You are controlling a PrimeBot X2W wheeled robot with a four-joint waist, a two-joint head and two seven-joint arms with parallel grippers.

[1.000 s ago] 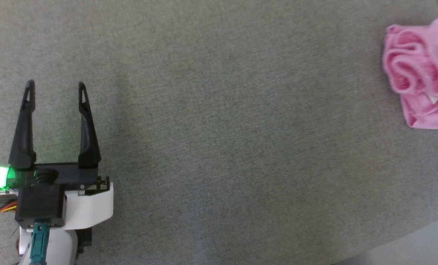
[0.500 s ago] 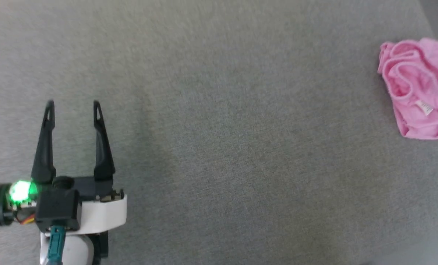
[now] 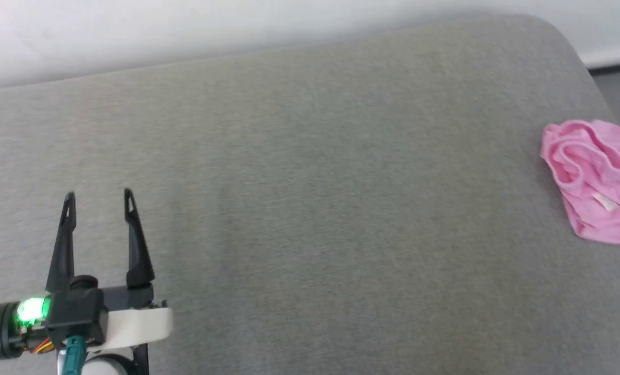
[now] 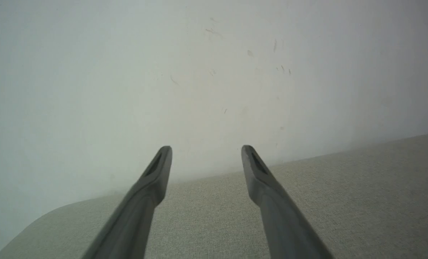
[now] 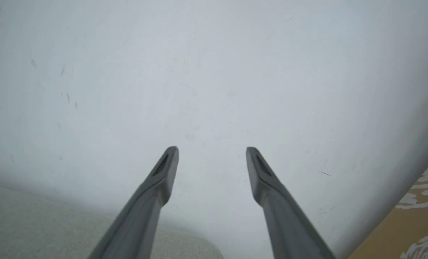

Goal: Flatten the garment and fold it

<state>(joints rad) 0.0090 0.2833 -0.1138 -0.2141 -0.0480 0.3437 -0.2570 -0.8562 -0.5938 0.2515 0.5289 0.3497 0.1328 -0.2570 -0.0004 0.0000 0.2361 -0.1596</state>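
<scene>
Head view: crumpled light-pink cloth garment [image 3: 596,179], well apart from the spread, empty left gripper [image 3: 99,194]. Right wrist view: right gripper [image 5: 212,149] spread, empty.

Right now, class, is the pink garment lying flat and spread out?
No, the garment lies bunched in folds near the right edge of the grey surface.

Right gripper [image 5: 212,151] rising from bottom centre, two dark fingers spread wide, tips at mid-frame, pale wall [image 5: 214,72] showing through gap. Wall faintly scuffed at upper left. Grey fabric surface [image 5: 37,223] across lower left, rounded edge near bottom centre. Tan patterned floor [image 5: 415,216] in lower right corner.
</scene>
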